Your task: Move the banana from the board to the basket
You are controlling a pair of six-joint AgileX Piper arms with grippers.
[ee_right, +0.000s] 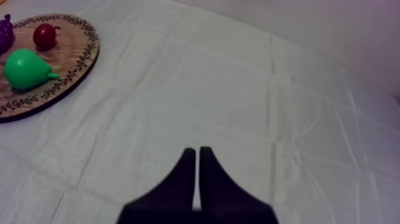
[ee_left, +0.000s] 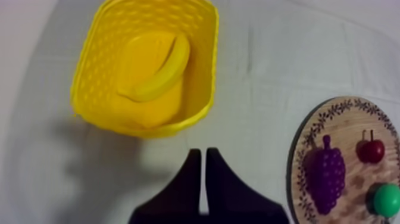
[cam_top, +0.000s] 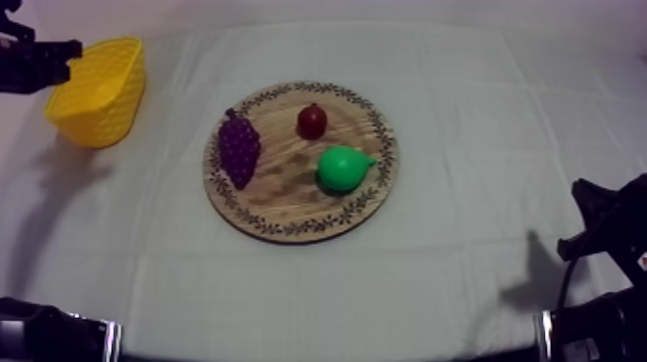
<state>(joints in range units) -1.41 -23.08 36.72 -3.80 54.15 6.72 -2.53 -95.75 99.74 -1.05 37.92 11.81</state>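
The banana (ee_left: 159, 71) lies inside the yellow basket (ee_left: 95, 53), slanting across its floor. The basket stands at the far left of the bench (cam_top: 481, 144), well apart from the wooden board (cam_top: 279, 193). On the board are grapes (cam_top: 238, 147), a small red fruit (cam_top: 311, 121) and a green pear (cam_top: 342, 168). The left jaws are closed on nothing, pressed together over the cloth just beside the basket's rim. The right jaws are likewise closed and empty, over bare cloth to the right of the board.
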